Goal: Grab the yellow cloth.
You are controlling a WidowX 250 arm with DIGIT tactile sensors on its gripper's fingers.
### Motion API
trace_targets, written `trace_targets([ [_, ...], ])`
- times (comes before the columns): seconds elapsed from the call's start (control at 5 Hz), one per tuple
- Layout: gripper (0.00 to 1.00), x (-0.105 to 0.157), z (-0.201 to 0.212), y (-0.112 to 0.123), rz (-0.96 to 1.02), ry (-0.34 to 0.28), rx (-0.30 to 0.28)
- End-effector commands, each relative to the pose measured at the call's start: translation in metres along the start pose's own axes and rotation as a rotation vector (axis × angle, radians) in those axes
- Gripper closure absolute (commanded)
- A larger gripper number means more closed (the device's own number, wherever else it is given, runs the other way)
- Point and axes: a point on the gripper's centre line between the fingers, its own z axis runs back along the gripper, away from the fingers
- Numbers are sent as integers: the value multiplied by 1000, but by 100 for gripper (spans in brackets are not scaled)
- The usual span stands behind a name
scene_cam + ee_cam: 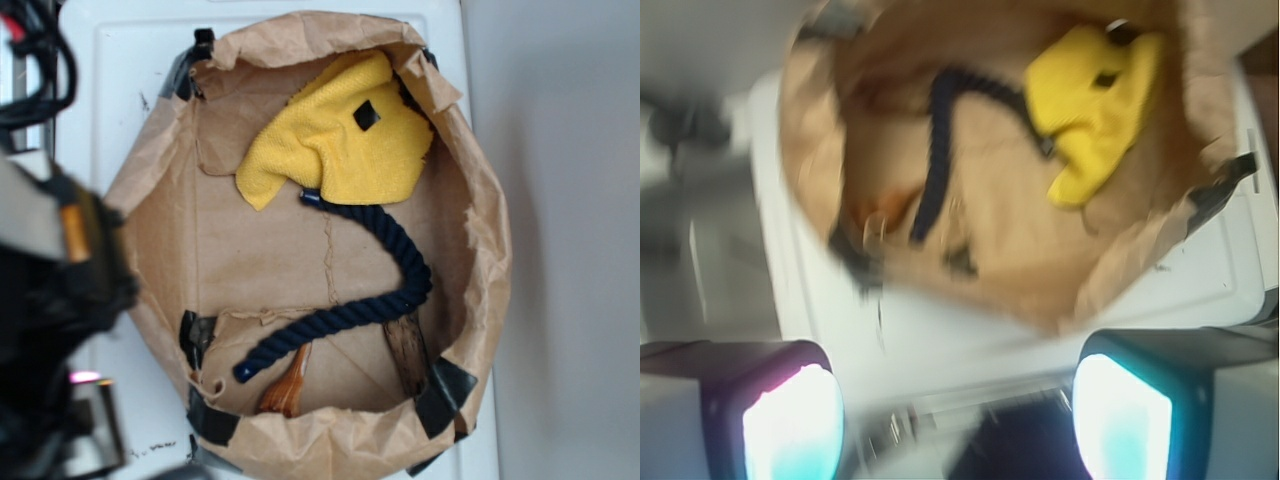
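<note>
A: While the arm is off at the left edge, where's the yellow cloth?

B: Inside the brown paper bin, far end of its floor, bunched against the far-right wall. Black square tag faces up.

A: Fingers?

B: Wrist view shows both pads at the bottom corners, wide apart, nothing between them. Well short of the bin, looking down into it from outside.

A: How will it handle?

B: My guess: light, soft, fuzzy, floppy. It'll crumple and drape, not slide. No breakage risk. Pinch a raised fold near the middle, or the lobe hanging toward the near-left, where fabric is doubled. A flat single layer could slip out.

A: Anything in the way?

B: Dark navy rope snakes across the floor; its far end touches the cloth's near edge, maybe tucked under, can't tell. Grabbing low there could snag it. Paper rim folds inward over the cloth's far-right side, so come in from the open middle. Two brown wooden-looking pieces sit at the near wall, well apart from the cloth. Bin stands on a white surface.
</note>
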Motion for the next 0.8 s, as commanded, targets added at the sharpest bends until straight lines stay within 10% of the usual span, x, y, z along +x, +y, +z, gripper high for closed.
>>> trace_targets([
  [0.0, 0, 53, -34, 18, 408, -259, -38],
  [0.2, 0, 73, -63, 34, 458, -308, 65],
  [0.6, 0, 101, -85, 78, 403, -202, 95],
])
